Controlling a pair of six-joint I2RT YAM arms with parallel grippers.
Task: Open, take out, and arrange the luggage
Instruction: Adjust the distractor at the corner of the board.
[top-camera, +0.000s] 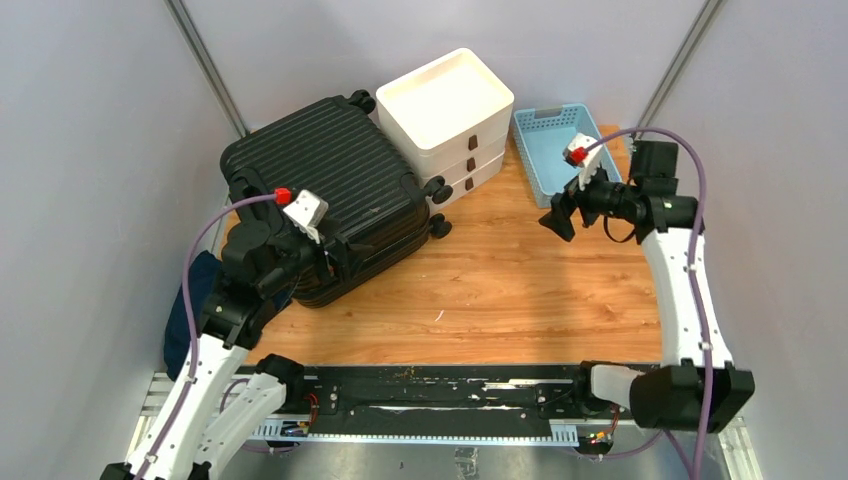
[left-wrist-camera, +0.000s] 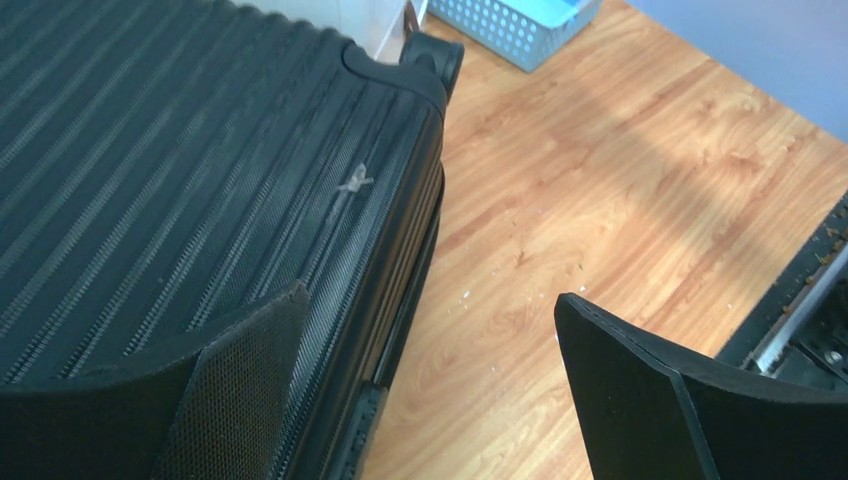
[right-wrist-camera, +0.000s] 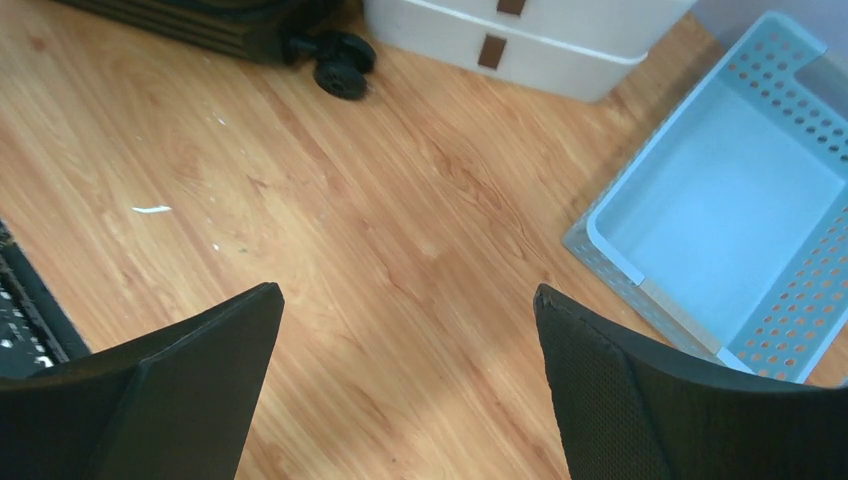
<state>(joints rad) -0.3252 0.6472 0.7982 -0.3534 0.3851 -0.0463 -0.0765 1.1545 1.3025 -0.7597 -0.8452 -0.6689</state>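
Observation:
The luggage (top-camera: 330, 180) is a big black ribbed suitcase lying flat and closed at the table's back left, wheels toward the drawers. My left gripper (top-camera: 335, 255) hangs open over its near right edge. In the left wrist view the left gripper (left-wrist-camera: 430, 300) straddles that edge: one finger (left-wrist-camera: 250, 380) is above the luggage (left-wrist-camera: 190, 160) shell, the other above bare wood. The zipper seam (left-wrist-camera: 405, 280) runs between them. My right gripper (top-camera: 558, 215) is open above the wood, far from the suitcase; the right gripper (right-wrist-camera: 408, 290) holds nothing.
A white stacked drawer unit (top-camera: 450, 110) stands behind the suitcase's wheels. A light-blue mesh basket (top-camera: 545, 122) sits at the back right, empty basket (right-wrist-camera: 720, 190) beside my right fingers. A dark blue object (top-camera: 195, 295) lies off the table's left edge. Grey walls close in.

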